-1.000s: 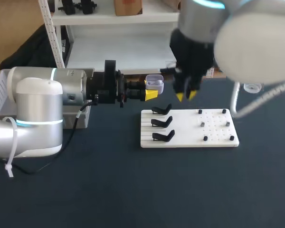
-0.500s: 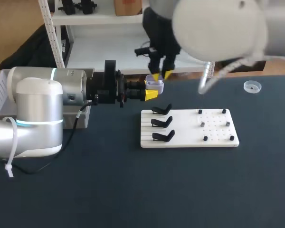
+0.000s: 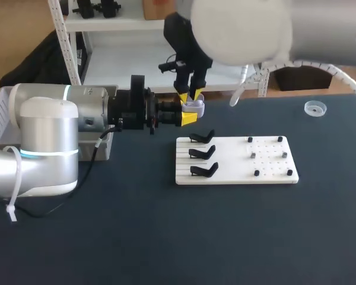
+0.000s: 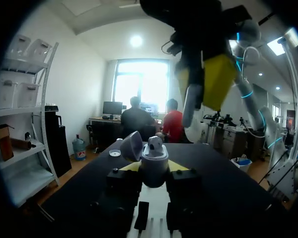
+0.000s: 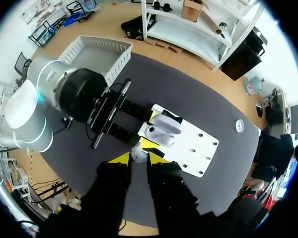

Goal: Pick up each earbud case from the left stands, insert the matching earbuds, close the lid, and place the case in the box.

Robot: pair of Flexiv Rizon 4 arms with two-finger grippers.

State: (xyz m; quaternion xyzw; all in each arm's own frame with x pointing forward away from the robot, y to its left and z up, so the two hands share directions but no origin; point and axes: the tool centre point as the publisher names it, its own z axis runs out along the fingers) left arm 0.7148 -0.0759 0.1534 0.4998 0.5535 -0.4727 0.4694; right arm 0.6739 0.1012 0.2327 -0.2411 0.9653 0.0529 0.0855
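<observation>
My left gripper point(image 3: 188, 114) reaches in level from the left and is shut on a white earbud case point(image 3: 195, 107) with its lid open, held in the air behind the board. In the left wrist view the case point(image 4: 154, 159) sits between the yellow tips, lid point(image 4: 131, 146) tilted back. My right gripper point(image 3: 190, 95) hangs straight above the case, shut on a small white earbud point(image 5: 137, 151). From the right wrist view the open case point(image 5: 157, 133) lies just ahead of the right gripper point(image 5: 138, 155). Seen from the left wrist, the earbud point(image 4: 191, 106) hangs from the right gripper point(image 4: 204, 82) above the case.
A white board point(image 3: 273, 169) lies mid-table with three empty black stands point(image 3: 202, 154) on its left side and small pegs point(image 3: 267, 155) on its right. A clear round dish point(image 3: 314, 108) sits at the far right. A white basket point(image 5: 97, 54) stands at the table's left.
My right arm has swung left from over the board's back edge to directly above the open case. The left arm and the case have stayed still.
</observation>
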